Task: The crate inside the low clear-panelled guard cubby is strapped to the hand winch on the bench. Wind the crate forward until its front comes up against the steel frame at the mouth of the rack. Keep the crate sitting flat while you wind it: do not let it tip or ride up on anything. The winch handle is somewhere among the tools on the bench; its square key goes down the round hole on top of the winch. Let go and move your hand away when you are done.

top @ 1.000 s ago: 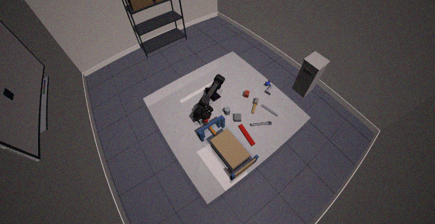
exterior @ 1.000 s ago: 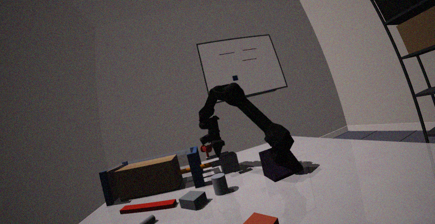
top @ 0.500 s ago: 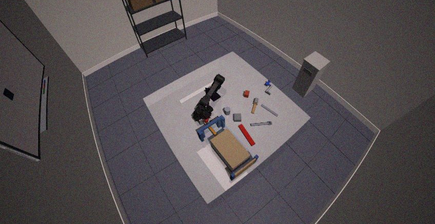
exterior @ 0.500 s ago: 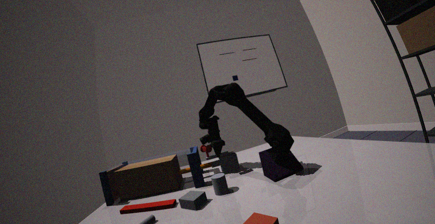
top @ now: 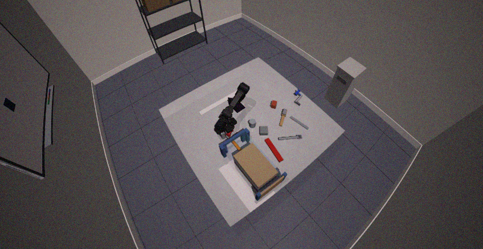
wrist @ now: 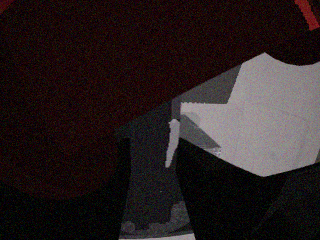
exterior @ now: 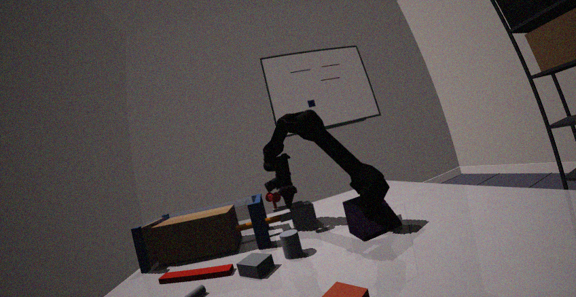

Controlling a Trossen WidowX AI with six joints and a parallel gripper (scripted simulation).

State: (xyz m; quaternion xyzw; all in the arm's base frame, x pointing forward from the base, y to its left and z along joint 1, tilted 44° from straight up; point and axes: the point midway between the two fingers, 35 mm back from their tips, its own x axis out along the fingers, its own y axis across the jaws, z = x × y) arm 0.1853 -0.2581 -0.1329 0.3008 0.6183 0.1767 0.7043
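Observation:
The brown crate (top: 256,165) (exterior: 198,233) sits flat in the low cubby. A gap shows between its front and the blue steel frame (top: 233,137) (exterior: 259,222). The orange strap (top: 236,145) (exterior: 244,225) spans this gap and runs through the frame toward the grey winch (exterior: 303,216). My gripper (exterior: 288,202) (wrist: 152,144) points down beside the winch and is shut on the red-topped winch handle (top: 229,133) (exterior: 273,197) (wrist: 75,100). The handle's dark red part fills much of the wrist view. The gripper hides the square key and round hole, so I cannot tell how they meet.
A grey cylinder (top: 252,123) (exterior: 291,244) and grey block (top: 263,130) (exterior: 255,266) stand near the frame. A red bar (top: 273,150) (exterior: 196,274) lies beside the cubby. A wrench (top: 289,137), hammer (top: 282,118), grey rod (top: 298,122), orange block (top: 273,104) and blue-knobbed crank (top: 297,92) lie farther off.

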